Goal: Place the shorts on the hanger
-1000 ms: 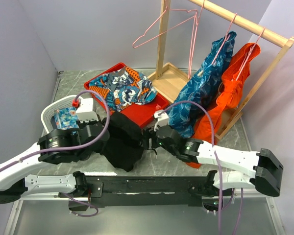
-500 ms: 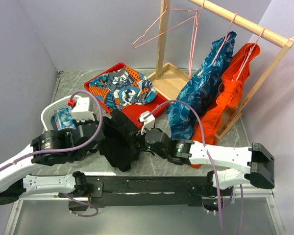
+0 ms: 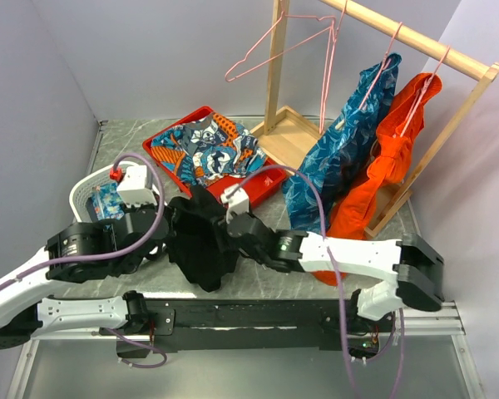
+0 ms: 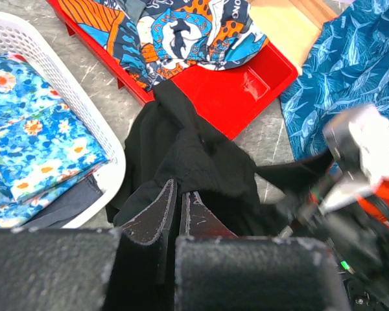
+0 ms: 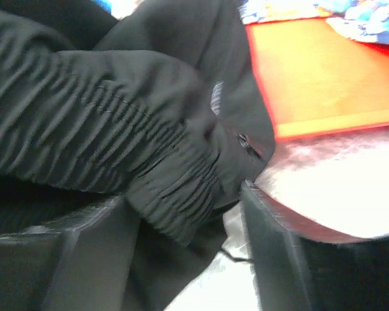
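Black shorts (image 3: pixel 201 245) bunched near the table's (image 3: pixel 121 141) front edge, not yet on the empty pink hanger (image 3: pixel 303 41) at the back right; left gripper (image 4: pixel 176 207) pinches their fabric, right gripper (image 5: pixel 181 214) jaws apart around the waistband.

Soft light is filling the top view, leaving faint shadows. Glare is shining on the tray (image 4: pixel 262 65) at 1 o'clock in the left wrist view. The right wrist view is looking blurry.
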